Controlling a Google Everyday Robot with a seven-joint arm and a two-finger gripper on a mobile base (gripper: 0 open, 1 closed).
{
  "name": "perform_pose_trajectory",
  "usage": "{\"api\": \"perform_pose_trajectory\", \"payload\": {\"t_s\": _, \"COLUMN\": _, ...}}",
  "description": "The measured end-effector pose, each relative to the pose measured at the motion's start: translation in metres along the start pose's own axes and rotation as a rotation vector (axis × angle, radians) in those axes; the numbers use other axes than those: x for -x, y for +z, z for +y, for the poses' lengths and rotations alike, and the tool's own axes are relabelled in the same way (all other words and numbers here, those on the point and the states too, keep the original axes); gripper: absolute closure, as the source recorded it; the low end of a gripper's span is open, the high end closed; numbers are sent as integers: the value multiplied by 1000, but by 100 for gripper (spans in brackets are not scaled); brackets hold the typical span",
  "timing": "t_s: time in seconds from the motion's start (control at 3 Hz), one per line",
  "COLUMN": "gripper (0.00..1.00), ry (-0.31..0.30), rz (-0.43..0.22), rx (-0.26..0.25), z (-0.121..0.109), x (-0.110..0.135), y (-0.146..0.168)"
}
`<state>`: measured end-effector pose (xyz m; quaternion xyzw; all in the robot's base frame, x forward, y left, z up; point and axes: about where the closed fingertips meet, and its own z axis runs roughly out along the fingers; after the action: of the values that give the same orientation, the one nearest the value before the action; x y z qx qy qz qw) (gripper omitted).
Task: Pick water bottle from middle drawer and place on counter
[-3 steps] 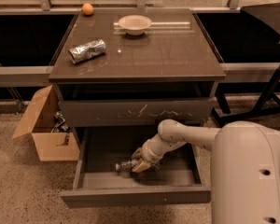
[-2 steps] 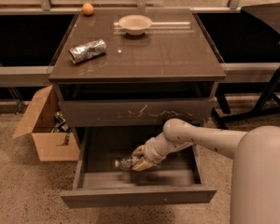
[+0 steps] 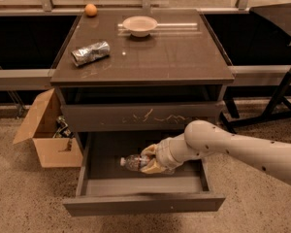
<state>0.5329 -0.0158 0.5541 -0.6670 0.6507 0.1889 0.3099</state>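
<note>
The middle drawer [image 3: 136,204] stands pulled open below the cabinet. The water bottle [image 3: 132,162] is held on its side above the drawer floor, white cap pointing left. My gripper [image 3: 149,159] reaches into the drawer from the right, its pale fingers [image 3: 149,151] set around the right half of the bottle, which hides the label. The counter [image 3: 169,52] is the glossy dark-brown top of the cabinet, above and behind the gripper.
On the counter lie a crumpled silver foil packet [image 3: 90,52], a white bowl [image 3: 139,25] and an orange [image 3: 90,9]. The scratched drawer front [image 3: 140,116] sits shut above the open drawer. An open cardboard box [image 3: 47,136] stands on the floor at left.
The arm has drawn back, so less of its white body fills the lower right. The gripper has lifted the bottle off the drawer floor, shifted slightly right.
</note>
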Motion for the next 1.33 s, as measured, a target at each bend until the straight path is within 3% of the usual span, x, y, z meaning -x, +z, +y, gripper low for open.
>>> {"api": "perform_pose_trajectory", "payload": {"t_s": 0.67, "gripper": 100, "ry": -49, "rz": 8, "rx": -30, "z": 0, "x": 11, "y": -26}}
{"api": "perform_pose_trajectory", "payload": {"t_s": 1.33, "gripper": 100, "ry": -167, "rz": 32, "rx": -150, "z": 7, "x": 43, "y": -128}}
